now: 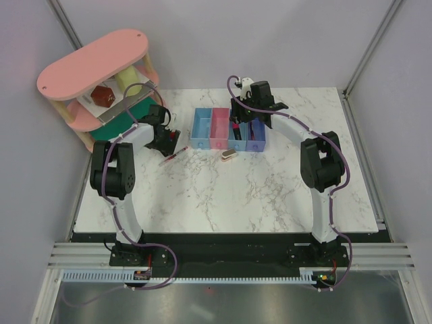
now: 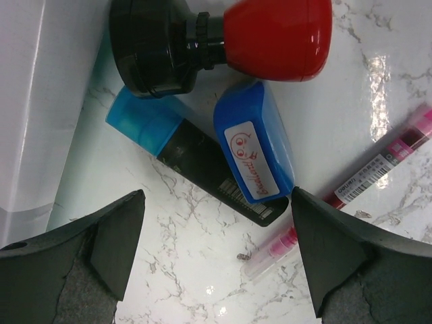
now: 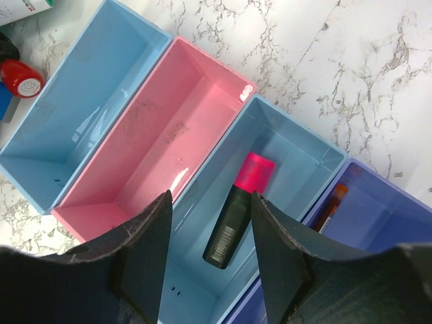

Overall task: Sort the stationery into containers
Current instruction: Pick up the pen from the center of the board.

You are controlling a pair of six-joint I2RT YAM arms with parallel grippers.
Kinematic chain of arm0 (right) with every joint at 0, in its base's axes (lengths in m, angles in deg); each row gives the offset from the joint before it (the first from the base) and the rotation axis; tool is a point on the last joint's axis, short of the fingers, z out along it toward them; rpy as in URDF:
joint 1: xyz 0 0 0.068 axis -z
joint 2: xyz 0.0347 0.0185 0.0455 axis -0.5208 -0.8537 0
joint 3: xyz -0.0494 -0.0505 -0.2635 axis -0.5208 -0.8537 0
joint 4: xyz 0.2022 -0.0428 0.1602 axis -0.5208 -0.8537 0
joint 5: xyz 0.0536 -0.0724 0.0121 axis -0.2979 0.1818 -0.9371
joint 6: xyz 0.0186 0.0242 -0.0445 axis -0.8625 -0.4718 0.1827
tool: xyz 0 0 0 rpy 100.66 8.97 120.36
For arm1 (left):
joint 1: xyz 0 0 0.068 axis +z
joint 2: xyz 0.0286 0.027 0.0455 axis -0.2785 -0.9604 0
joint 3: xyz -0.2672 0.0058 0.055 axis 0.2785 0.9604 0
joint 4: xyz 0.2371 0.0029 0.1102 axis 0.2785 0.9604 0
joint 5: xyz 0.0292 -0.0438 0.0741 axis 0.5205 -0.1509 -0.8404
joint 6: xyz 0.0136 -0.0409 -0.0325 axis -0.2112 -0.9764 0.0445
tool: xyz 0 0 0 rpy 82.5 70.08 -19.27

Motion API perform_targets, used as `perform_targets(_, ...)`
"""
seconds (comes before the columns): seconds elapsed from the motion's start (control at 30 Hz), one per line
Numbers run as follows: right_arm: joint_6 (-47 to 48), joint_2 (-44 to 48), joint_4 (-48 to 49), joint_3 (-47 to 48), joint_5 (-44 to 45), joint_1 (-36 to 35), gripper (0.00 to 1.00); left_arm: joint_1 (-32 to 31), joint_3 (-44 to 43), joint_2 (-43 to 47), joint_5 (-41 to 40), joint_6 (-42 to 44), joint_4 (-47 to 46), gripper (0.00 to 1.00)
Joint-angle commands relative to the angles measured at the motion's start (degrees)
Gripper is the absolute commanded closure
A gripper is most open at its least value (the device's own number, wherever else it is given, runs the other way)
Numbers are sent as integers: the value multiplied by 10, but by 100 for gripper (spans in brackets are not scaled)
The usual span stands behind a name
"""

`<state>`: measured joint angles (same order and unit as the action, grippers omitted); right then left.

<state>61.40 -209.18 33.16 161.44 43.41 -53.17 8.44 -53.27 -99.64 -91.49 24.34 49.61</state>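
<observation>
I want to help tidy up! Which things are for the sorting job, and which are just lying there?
For the job: four bins, pink-capped marker, blue-capped marker, blue block, red-knobbed stamp, red pen, beige block.
Just lying about: pink shelf, green board.

A pink oval tiered shelf (image 1: 92, 69) stands at the far left, and the white marble-patterned table (image 1: 229, 196) spreads out to the right of it and nearer the camera. Under the shelf's top board, on the middle tier, sit a dark red faceted block (image 1: 103, 95) and, just right of it, a pale yellow roll (image 1: 128, 79). A flat green board (image 1: 125, 116) lies at the shelf's base on its right side.
</observation>
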Motion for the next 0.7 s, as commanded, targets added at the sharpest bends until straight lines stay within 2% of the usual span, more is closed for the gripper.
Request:
perform_targets(0.0,-2,20,6,25,-18,-1,42,2,-28,-15,-15,-10,-24,5)
perform_targets(0.2,-6,27,4,21,-24,-3,42,2,-13,-13,-15,-4,-26,9)
perform_targets(0.43,-1,54,-6,9,-31,-3,42,3,23,-6,-35,30,-39,34)
perform_targets(0.6,4,73,-14,3,-36,-4,41,4,40,-1,-41,38,-41,48)
perform_targets(0.67,5,84,-17,-3,-38,-4,41,6,50,1,-42,41,-40,50)
